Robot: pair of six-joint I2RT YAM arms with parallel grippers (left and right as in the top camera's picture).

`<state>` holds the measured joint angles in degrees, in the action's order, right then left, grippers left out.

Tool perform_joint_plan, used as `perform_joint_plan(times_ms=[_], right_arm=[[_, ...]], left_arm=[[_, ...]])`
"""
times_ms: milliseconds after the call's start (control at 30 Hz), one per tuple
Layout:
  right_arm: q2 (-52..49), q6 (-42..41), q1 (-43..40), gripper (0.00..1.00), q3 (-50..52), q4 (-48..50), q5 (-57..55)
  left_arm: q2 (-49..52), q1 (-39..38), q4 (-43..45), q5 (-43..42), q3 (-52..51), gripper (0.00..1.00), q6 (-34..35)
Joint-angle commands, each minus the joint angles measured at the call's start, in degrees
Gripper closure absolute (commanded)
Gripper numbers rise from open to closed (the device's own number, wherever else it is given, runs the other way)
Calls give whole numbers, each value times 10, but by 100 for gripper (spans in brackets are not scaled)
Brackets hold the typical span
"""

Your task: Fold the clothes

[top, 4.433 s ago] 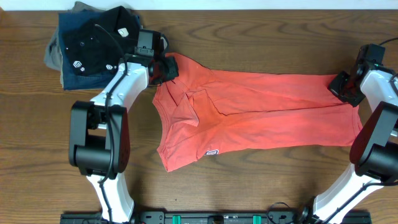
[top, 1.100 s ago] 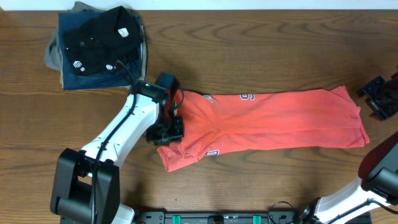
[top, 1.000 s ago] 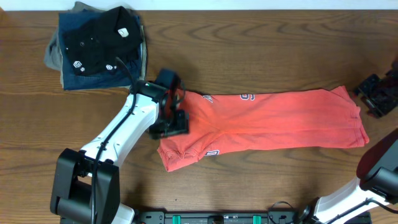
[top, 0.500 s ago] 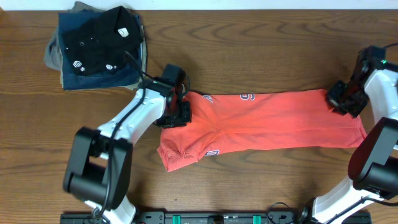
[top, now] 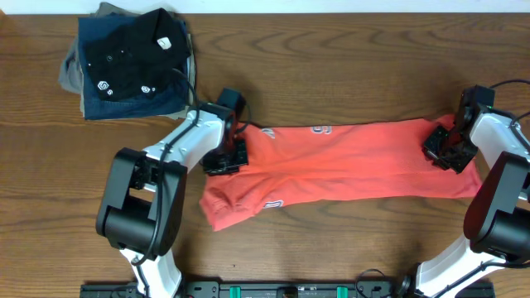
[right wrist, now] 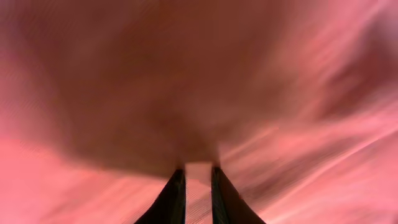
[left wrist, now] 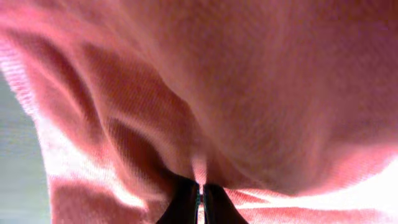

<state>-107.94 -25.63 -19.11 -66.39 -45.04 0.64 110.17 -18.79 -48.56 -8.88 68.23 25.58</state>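
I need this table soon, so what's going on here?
Two robot arms are folding a red-orange T-shirt, which lies as a long band across the table. The left gripper is shut on cloth at one end, the right gripper is still closing on the other end. A pile of folded dark clothes sits apart at a far corner.

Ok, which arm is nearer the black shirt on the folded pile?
Left. The left arm pinches the red-orange T-shirt in its jaws close to the black shirt, not touching it; the right arm is still closing on the T-shirt's opposite end, far across the table.
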Motion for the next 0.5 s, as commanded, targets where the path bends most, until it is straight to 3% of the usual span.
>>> perform_joint_plan(times_ms=[0,300,400,467], right_arm=[[9,-3,-14,85,3,3,-10],[9,-2,-15,88,3,1,-2],[9,-2,-15,99,2,0,11],[10,-2,-15,99,-3,-1,35]], left_arm=[[33,44,-23,130,-17,94,28],[28,120,-42,130,-17,94,26],[16,132,-45,130,-17,94,26],[5,134,-46,130,-17,94,21]])
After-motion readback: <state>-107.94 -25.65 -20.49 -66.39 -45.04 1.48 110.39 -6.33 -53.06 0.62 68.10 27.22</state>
